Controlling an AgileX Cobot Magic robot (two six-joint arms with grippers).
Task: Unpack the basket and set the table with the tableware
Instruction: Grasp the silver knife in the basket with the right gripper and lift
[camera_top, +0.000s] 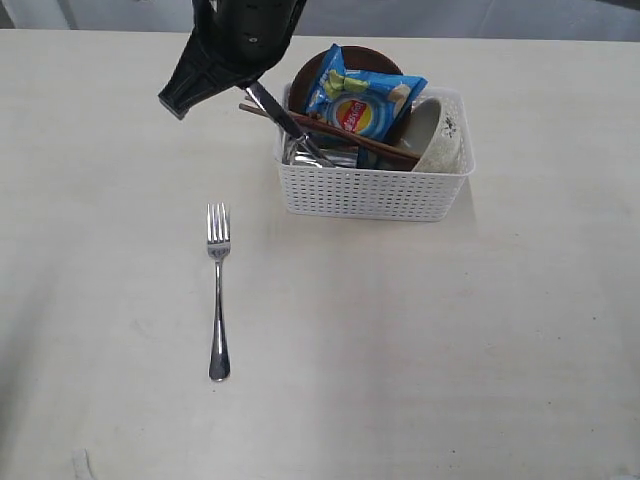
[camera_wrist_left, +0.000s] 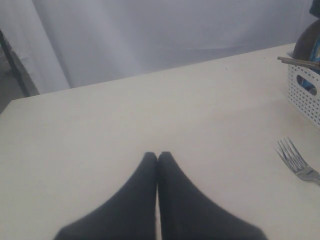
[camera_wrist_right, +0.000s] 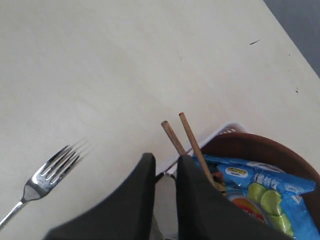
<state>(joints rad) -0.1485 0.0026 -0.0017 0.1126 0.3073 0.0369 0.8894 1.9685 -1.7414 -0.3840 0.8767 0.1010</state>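
Observation:
The white lattice basket (camera_top: 375, 190) stands on the cream table (camera_top: 450, 330). It holds the brown chopsticks (camera_top: 350, 138), a shiny steel cup (camera_top: 300, 153), the reddish-brown plate (camera_top: 360, 57), the grey-green bowl (camera_top: 440, 130) and a blue chip bag (camera_top: 362, 100). I cannot pick out the spoon. The steel knife (camera_top: 290, 125) slants up out of the basket's left end into my right gripper (camera_top: 235, 80) (camera_wrist_right: 166, 159), whose fingers stand closed on it beside the chopsticks (camera_wrist_right: 190, 137). The fork (camera_top: 218, 290) lies on the table, left of the basket. My left gripper (camera_wrist_left: 158, 155) is shut and empty above bare table.
The left wrist view shows the fork (camera_wrist_left: 297, 162) and a corner of the basket (camera_wrist_left: 305, 95); a pale curtain hangs behind the table's edge. The right wrist view shows the fork (camera_wrist_right: 47, 177), plate (camera_wrist_right: 250, 147), chip bag (camera_wrist_right: 260, 192) and the table's edge.

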